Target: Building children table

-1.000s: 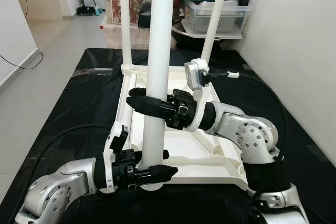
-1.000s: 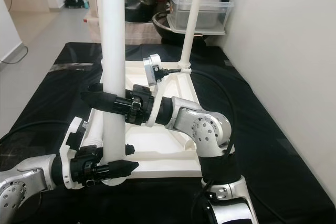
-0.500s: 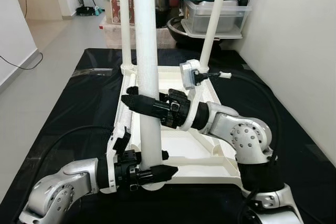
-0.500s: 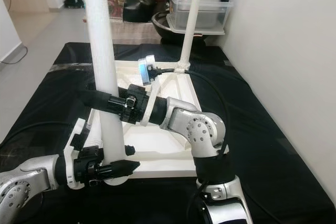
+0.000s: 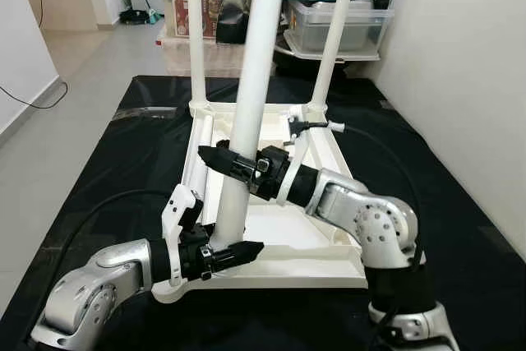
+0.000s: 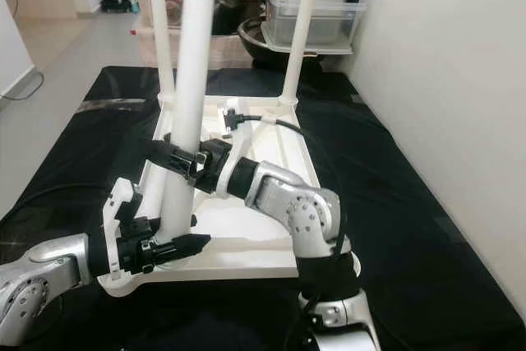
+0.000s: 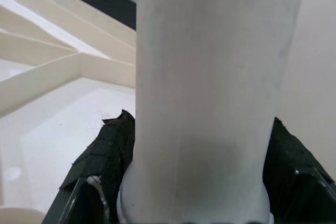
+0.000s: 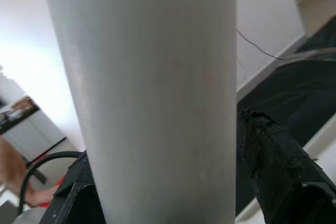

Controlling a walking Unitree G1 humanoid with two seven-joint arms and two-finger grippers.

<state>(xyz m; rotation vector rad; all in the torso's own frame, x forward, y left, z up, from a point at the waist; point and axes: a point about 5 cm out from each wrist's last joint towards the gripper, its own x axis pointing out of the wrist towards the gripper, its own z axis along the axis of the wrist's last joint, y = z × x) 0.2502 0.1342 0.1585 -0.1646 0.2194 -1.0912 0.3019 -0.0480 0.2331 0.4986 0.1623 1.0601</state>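
Black cloth-covered table (image 5: 99, 170) beside a white wall; storage boxes behind.

Left hand (image 5: 228, 253): clenched on the base of the thick white plastic table leg (image 5: 253, 80), at the near left corner of the overturned white plastic tabletop (image 5: 329, 162).

Right hand (image 5: 223, 158): clenched on the same leg, higher up at mid-height. Leg tilted, top leaning toward the right.

Two thin-looking white legs (image 5: 195, 30) upright at the far corners of the overturned tabletop, which lies flat on the cloth.

Grey tiled floor (image 5: 74, 63) beyond on the left.
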